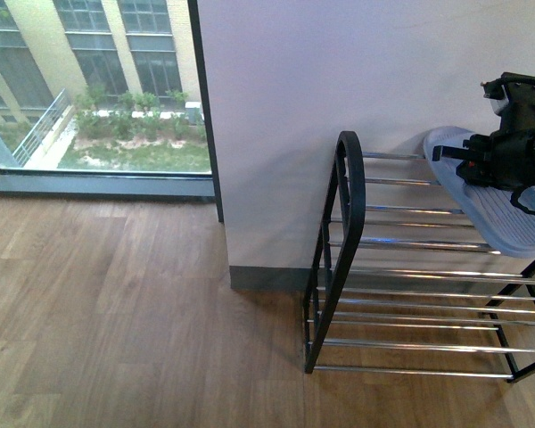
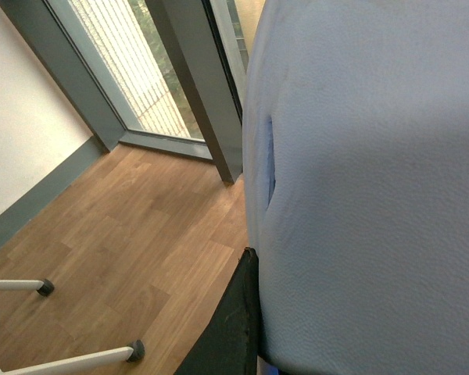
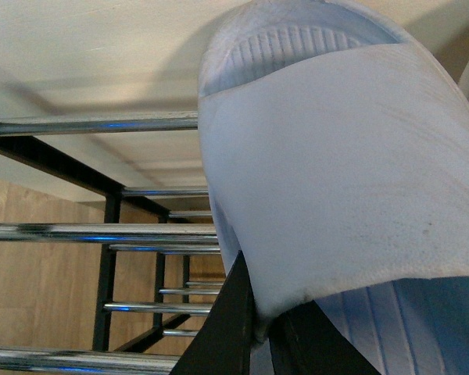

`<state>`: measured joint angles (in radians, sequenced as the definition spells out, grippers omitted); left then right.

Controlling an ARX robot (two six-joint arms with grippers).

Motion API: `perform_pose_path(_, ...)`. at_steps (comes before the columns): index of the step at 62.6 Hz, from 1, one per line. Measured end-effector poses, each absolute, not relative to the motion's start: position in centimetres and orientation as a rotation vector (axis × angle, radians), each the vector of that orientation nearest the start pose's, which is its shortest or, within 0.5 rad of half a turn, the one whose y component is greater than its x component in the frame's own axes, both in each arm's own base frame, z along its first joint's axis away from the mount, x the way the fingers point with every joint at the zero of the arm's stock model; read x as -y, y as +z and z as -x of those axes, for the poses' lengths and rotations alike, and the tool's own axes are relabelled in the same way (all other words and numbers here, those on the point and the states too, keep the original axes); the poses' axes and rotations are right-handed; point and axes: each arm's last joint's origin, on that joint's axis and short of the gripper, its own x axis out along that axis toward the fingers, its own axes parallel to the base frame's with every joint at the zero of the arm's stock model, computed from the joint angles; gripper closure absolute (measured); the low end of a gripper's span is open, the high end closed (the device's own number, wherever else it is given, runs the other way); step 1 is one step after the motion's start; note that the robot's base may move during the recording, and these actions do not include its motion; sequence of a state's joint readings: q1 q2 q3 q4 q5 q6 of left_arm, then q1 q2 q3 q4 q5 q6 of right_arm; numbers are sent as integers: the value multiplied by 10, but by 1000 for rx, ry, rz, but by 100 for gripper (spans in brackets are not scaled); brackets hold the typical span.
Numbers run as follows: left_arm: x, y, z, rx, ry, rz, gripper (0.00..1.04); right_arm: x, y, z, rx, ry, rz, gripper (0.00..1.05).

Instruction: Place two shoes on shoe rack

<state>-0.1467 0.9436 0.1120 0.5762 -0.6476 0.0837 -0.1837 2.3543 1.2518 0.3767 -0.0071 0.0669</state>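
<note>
Clamped by our right gripper (image 1: 481, 160), a pale ribbed-soled shoe (image 1: 504, 218) tilts over the chrome top bars of the black-framed shoe rack (image 1: 348, 192) at frame right. Our left gripper is shut; pale fabric fills its view.

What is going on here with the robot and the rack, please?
The right gripper is shut on a pale slipper-like shoe, holding it tilted over the top tier of the shoe rack. The left gripper appears to hold a similar pale shoe away from the rack. The visible tiers hold no shoes.
</note>
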Motion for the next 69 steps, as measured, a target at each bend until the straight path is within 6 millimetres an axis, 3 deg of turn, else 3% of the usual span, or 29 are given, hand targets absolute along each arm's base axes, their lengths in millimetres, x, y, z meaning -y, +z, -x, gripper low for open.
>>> perform_pose_path(10, 7, 154, -163, -259, 488, -181, 103, 80, 36, -433, -743, -192, -131, 100)
perform_pose_path(28, 6, 154, -163, -259, 488, -181, 103, 85, 51, -409, -835, -198, -170, 47)
perform_pose_path(45, 7, 154, -163, -259, 488, -181, 103, 88, 63, -402, -827, -208, -148, 8)
perform_pose_path(58, 7, 154, -163, -259, 488, -181, 103, 89, 77, -394, -816, -166, -163, 9)
perform_pose_path(69, 6, 154, -163, -259, 488, -181, 103, 98, 111, -376, -782, -127, -173, 9)
